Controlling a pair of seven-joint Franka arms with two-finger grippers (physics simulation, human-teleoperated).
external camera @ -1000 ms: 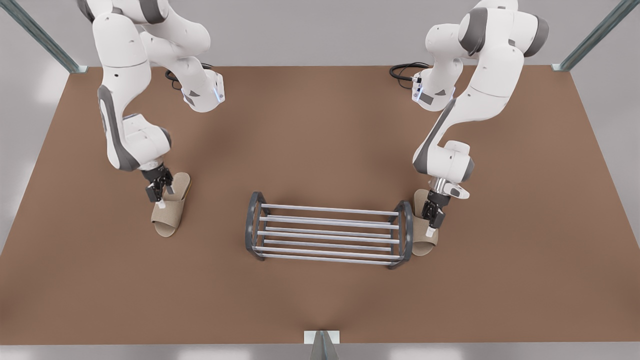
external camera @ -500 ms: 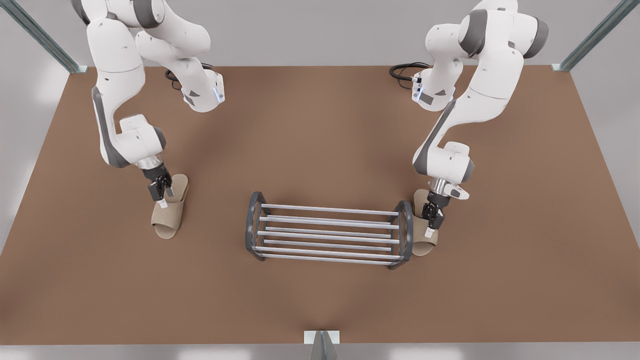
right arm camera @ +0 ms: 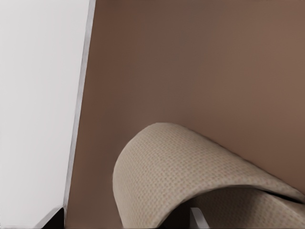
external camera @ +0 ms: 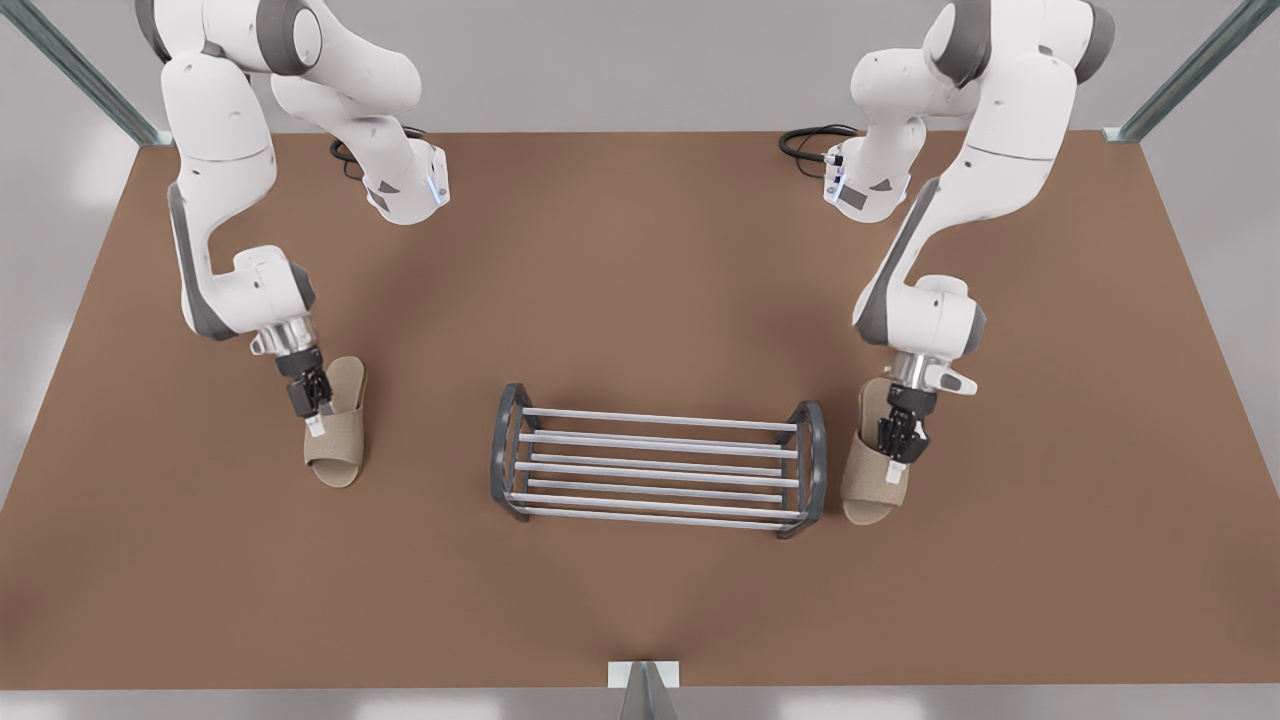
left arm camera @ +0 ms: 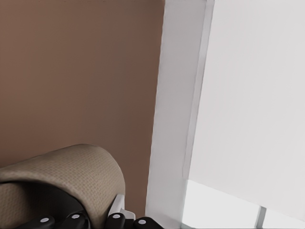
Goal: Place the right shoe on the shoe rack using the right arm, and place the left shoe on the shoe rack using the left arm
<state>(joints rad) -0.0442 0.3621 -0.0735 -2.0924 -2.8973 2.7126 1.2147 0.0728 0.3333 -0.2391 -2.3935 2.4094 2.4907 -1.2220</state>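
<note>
Left hand [left arm camera: 105, 218] pinching left shoe [left arm camera: 71, 174] band, right hand [right arm camera: 193, 220] open around right shoe [right arm camera: 181, 167] band, shoe rack [external camera: 655, 465] between

a: where's the shoe rack [external camera: 657, 463]?
b: mid-table [external camera: 640, 250], between the slippers.
a: and those?
b: one slipper [external camera: 336, 432] well off to the front view's left, the other [external camera: 875, 468] just beside its right end

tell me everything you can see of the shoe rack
The shoe rack is a low open frame: two dark grey arched end pieces joined by several silver rods that look like metal. It stands upright on the brown table, near the middle, its rods running across the front view. No slipper is on it yet. The left shoe, gripped by the left gripper, is just off its end on the front view's right, not touching.
</note>
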